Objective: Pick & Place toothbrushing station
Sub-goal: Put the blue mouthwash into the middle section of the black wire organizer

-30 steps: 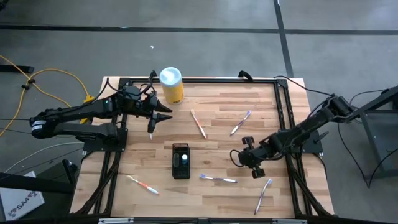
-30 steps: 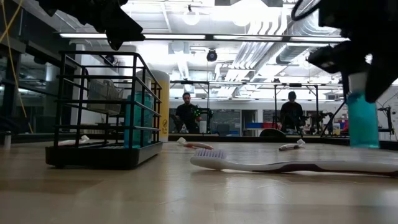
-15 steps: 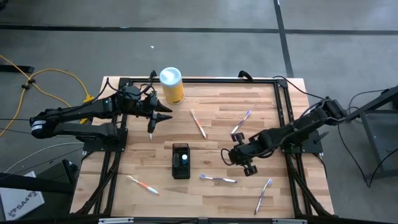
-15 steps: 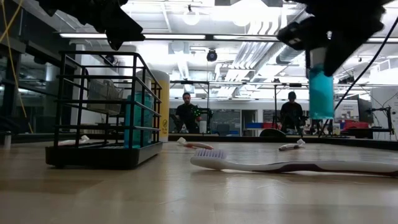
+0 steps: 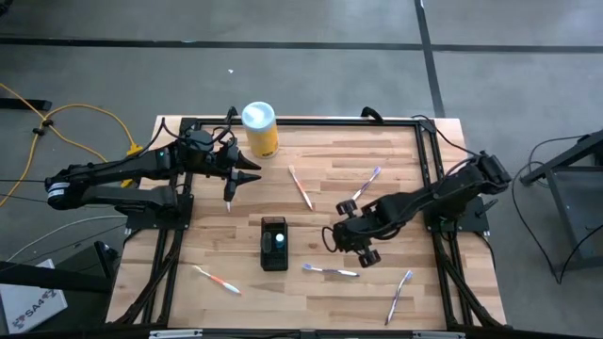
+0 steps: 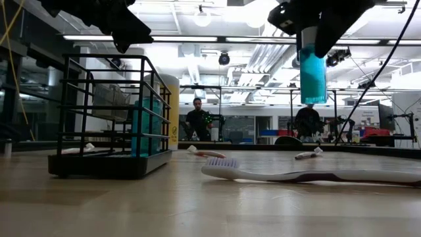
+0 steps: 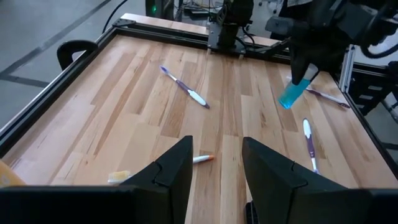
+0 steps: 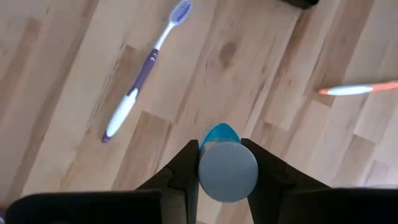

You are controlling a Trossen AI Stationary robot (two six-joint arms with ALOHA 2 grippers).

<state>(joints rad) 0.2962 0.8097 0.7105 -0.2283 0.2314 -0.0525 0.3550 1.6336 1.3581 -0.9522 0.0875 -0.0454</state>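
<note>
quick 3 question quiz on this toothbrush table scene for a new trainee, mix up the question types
1. True or false: the right gripper holds a blue tube clear of the table.
2. Multiple choice: where is the yellow canister? A) at the table's far edge, near the left gripper B) inside the black holder C) between the right gripper's fingers
3. Fill in: the left gripper's fingers are ____ and hold nothing.

Key
1. True; the low view shows it hanging above the wood.
2. A
3. open
</note>
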